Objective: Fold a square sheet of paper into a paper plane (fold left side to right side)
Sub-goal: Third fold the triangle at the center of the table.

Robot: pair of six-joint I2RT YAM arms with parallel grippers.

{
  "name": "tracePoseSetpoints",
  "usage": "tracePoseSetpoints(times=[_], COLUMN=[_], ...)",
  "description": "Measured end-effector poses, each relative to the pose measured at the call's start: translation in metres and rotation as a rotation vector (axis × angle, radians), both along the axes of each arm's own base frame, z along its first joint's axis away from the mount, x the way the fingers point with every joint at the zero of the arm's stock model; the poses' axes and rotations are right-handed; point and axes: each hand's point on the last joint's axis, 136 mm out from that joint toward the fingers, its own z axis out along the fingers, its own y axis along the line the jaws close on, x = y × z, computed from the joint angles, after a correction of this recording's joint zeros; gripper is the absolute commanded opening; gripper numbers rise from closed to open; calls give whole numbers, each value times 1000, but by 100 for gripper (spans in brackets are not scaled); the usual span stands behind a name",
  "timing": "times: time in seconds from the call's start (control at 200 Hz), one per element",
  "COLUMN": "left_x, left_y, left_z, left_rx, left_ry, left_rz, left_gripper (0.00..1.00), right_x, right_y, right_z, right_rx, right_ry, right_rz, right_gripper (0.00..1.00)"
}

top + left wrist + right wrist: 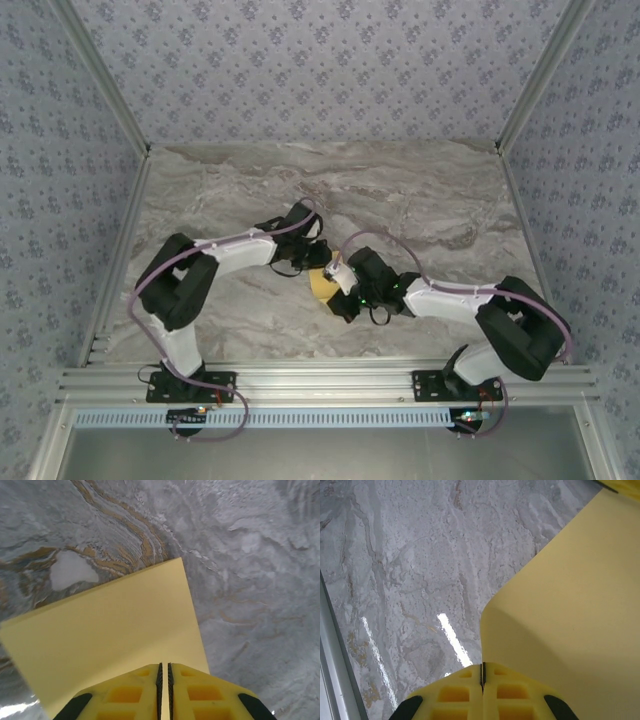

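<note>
Yellow-orange square sheet of paper (322, 284) is at the middle of the bench (430, 200), a little toward the near edge, mostly covered from above by the two wrists that meet over it. In the left wrist view the square sheet of paper (110, 635) stretches away from the camera as a flat, plain panel with a sharp far corner and a straight right edge. In the right wrist view the square sheet of paper (570, 600) fills the right side and curls, its left edge bending in a soft curve over the marble; whether it touches the bench cannot be told.

Only the right arm grips it. The left fingers (125, 697) are slightly apart and still closing, with the paper seen through the thin slit between them. The right fingers (455, 696) are pressed together, pinching the paper's edge at the seam.

From above, the left arm (200, 270) reaches in from the left and the right arm (470, 300) from the right. Patterned walls (320, 60) enclose the grey-veined bench, and a metal rail (330, 380) runs along its near edge.
</note>
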Motion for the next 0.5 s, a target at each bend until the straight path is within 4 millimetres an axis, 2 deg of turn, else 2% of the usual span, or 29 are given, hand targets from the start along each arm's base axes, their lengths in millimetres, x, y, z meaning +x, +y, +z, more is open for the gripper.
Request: tracePoseSetpoints(times=[0.255, 0.5], left_x=[-2, -3], left_y=[-8, -11], left_z=[-23, -24], left_rx=[20, 18], left_ry=[37, 30], left_rz=[-41, -52], left_gripper=[8, 5], right_x=[7, 19], right_y=[-7, -14], right_z=[-5, -12], right_rx=[37, 49], right_ry=[126, 209], right_rz=[-53, -113], right_gripper=[0, 0])
